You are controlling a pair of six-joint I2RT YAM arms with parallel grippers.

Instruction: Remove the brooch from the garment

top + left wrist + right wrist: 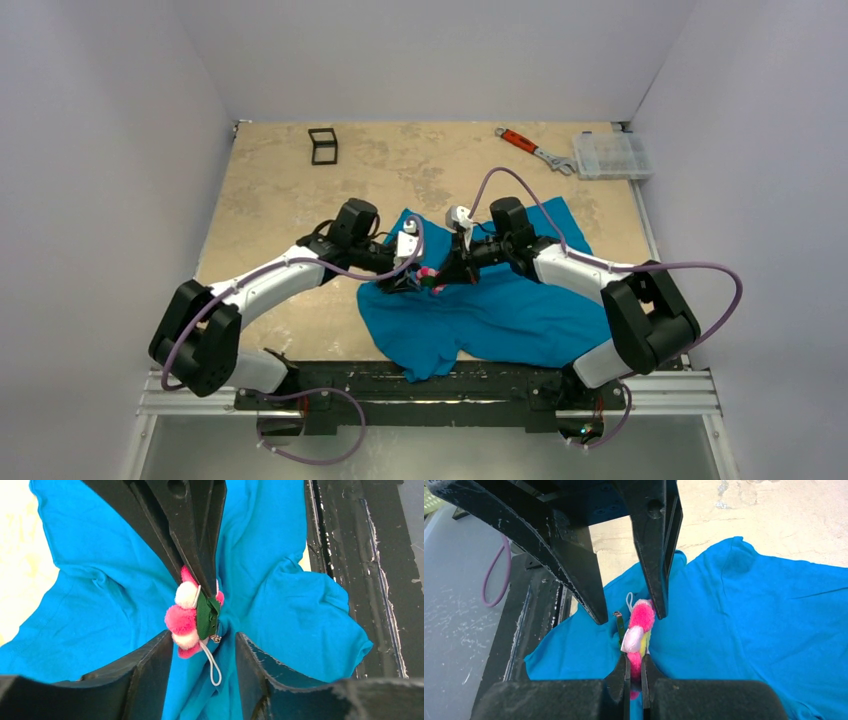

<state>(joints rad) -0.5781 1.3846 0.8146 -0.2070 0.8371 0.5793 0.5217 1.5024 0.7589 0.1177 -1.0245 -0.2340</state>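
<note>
The teal garment [520, 300] lies crumpled on the table. The brooch [428, 275], a pink and white fluffy flower with a green backing, is held above the garment. My right gripper [635, 662] is shut on the brooch [640, 622] at its lower petals. In the left wrist view the right gripper [207, 592] comes in from above and pinches the brooch [186, 621]. My left gripper [204, 637] is open, its fingers either side of the free end of the brooch. A white loop [214, 667] hangs from the brooch.
A red-handled wrench [530, 148] and a clear plastic box [612, 155] lie at the far right of the table. A small black frame [323, 146] stands at the far left. The black base rail [430, 385] runs along the near edge, just under the shirt hem.
</note>
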